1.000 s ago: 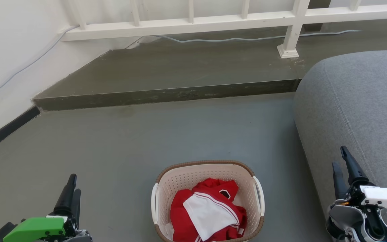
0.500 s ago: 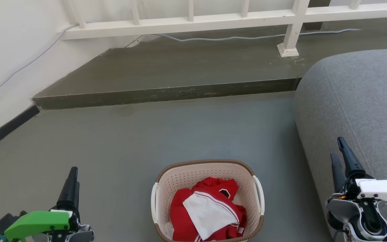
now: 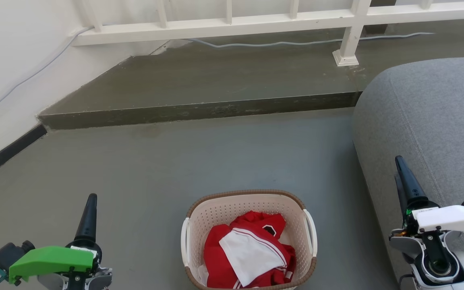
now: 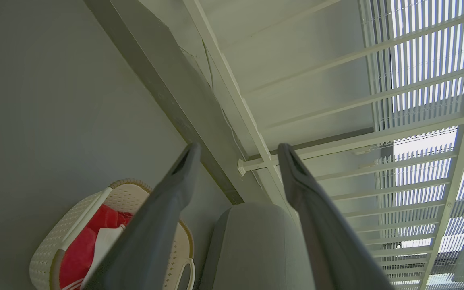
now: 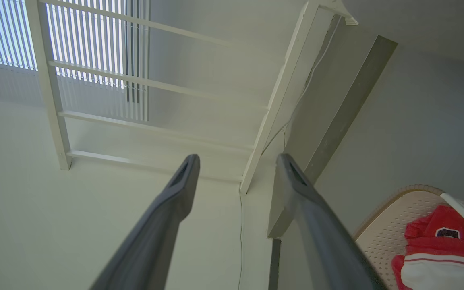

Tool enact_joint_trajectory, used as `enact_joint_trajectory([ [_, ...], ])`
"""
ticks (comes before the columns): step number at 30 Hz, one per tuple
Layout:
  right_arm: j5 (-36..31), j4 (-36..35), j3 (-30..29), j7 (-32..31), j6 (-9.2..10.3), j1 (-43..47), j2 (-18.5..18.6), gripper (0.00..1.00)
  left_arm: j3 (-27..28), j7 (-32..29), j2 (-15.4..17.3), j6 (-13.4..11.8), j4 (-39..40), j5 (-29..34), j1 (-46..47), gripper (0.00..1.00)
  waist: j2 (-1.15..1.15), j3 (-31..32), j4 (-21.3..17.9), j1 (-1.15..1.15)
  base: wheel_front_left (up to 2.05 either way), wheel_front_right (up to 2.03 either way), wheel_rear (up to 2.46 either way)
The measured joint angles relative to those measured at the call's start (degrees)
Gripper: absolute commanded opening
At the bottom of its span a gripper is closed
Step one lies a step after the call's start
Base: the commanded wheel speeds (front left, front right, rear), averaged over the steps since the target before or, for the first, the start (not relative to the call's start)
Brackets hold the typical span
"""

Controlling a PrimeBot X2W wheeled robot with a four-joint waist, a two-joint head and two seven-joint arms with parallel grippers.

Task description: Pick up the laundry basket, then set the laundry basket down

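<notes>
Left tool: our left gripper [image 3: 90, 200] stands at the lower left of the head view, above the floor, with its dark tips pointing up the picture. In its wrist view we see its fingers [image 4: 163, 209] spread wide with nothing between them. A green cover [image 3: 50, 259] sits on its wrist.
Right tool: our right gripper [image 3: 398, 167] stands at the lower right of the head view, against the sofa's edge. Its wrist view shows its two fingers [image 5: 320, 225] wide apart and empty. A white cover [image 3: 453, 217] sits behind them.
Task thing: the laundry basket [image 3: 224, 211] rests on the floor [image 3: 155, 177] between our two grippers, well apart from both. We see its brown rim and a white handle on each side.
In the basket: a crumpled red and white garment [image 3: 252, 249] lies inside.
Right side: a grey sofa [image 3: 429, 121] stands near the basket, with a strip of floor between them.
Beyond: a raised step [image 3: 199, 110] crosses the floor. On it stands a white railing [image 3: 232, 26], and a pale cable [image 3: 276, 43] trails along at its foot.
Left side: a white wall [image 3: 10, 60] meets the floor at a dark skirting [image 3: 6, 155].
</notes>
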State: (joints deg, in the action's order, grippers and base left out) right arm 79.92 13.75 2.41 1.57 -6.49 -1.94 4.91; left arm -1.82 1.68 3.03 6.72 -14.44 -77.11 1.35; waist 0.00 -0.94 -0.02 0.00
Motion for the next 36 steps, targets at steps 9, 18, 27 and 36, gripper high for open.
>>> enact_joint_trajectory([
  [9,-8.1,0.4,2.6,2.2,-0.03,-0.9,2.4,1.00,0.0,1.9,0.1,0.0,0.6,8.5,0.9,1.00,0.00,0.0,0.0,0.00,0.00,0.00,0.00],
  [18,-17.1,1.2,5.7,4.0,0.01,-1.6,3.6,1.00,-0.3,3.5,0.6,0.1,1.6,19.2,1.1,1.00,0.00,0.1,0.0,0.00,0.00,0.00,0.00],
  [27,-26.2,1.7,8.0,5.7,2.07,-2.9,4.6,1.00,-1.6,5.5,1.3,-0.2,2.6,30.3,1.3,1.00,0.00,0.1,-0.1,0.00,0.00,0.00,0.00],
  [36,-32.9,2.2,10.2,7.5,3.04,-3.7,4.7,1.00,-2.4,7.3,1.2,-0.7,3.5,39.2,1.4,1.00,0.00,0.1,-0.2,0.00,0.00,0.00,0.00],
])
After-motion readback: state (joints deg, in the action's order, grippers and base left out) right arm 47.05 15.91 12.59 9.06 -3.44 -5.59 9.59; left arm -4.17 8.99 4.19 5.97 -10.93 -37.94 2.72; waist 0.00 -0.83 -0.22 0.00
